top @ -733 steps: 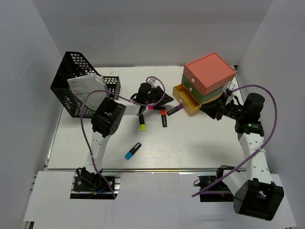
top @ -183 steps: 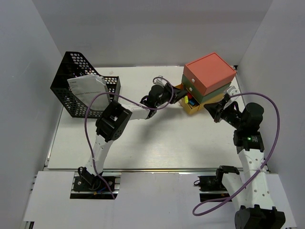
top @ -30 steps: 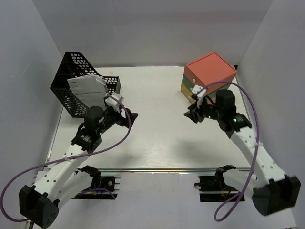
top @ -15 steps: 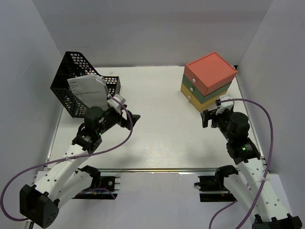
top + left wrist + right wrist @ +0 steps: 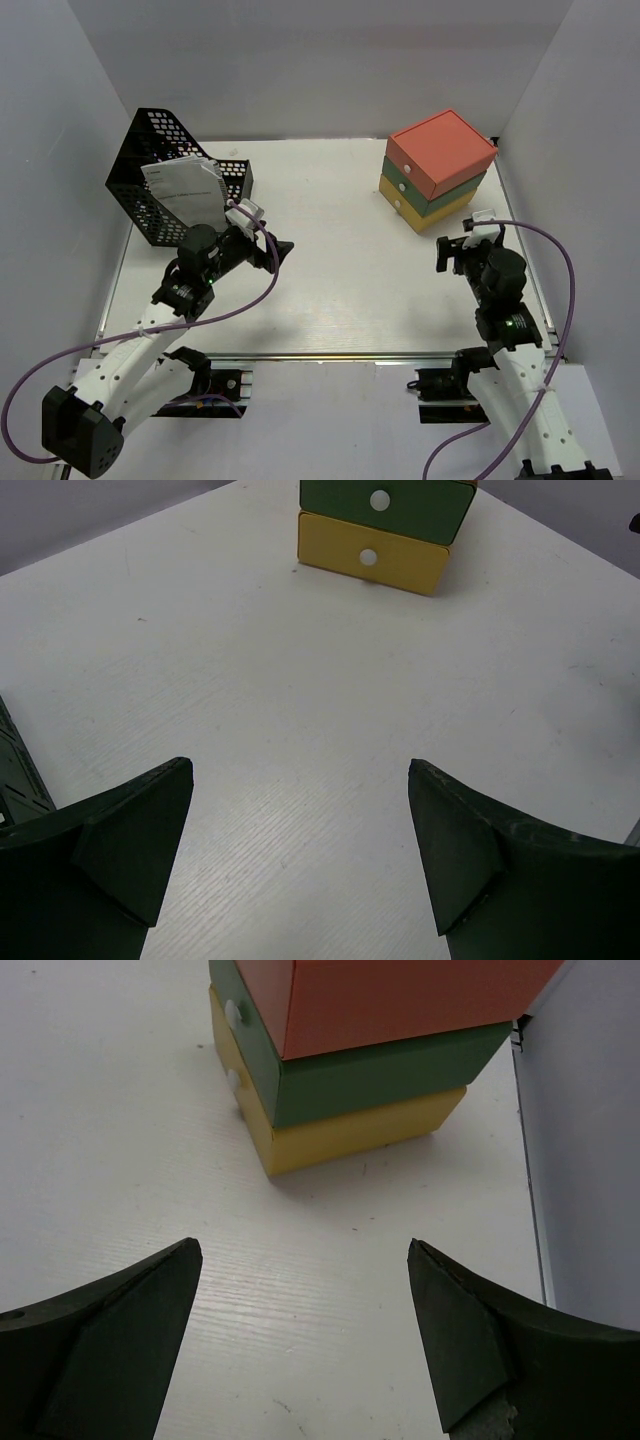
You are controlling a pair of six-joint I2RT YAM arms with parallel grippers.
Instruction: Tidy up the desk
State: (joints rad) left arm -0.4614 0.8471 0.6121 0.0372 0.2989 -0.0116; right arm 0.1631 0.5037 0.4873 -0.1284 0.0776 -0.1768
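Metal rail [image 5: 330, 357]: runs along the near edge of the desk, with both arm bases fixed just in front of it.

Desk [image 5: 340, 280]: a broad white tabletop that fills the middle of the top view, from the rail to the back wall. It lies beneath both grippers and bears the two containers at its far corners.

Left gripper [image 5: 279, 249]: hangs over the left-centre of the desk and points toward the middle. In the left wrist view [image 5: 298, 780] its jaws are spread wide, with only bare white tabletop showing between them.

Right gripper [image 5: 455, 247]: hangs over the right side of the desk, just short of the drawer box and apart from it. In the right wrist view [image 5: 300, 1255] its jaws are spread wide, with only tabletop between them.

Purple cable [image 5: 232, 304]: loops from the left arm's wrist down toward its base. A like cable arcs beside the right arm.

Drawer box [image 5: 438, 170]: stands at the far right of the desk, near the right wall. Its tiers are coral on top, green in the middle and yellow at the bottom, with the drawers closed. White knobs [image 5: 368, 556] show on the green and yellow fronts.

Mesh basket [image 5: 140, 150]: black, at the far left corner of the desk.

Papers [image 5: 185, 185]: white sheets that lean inside the mesh basket.
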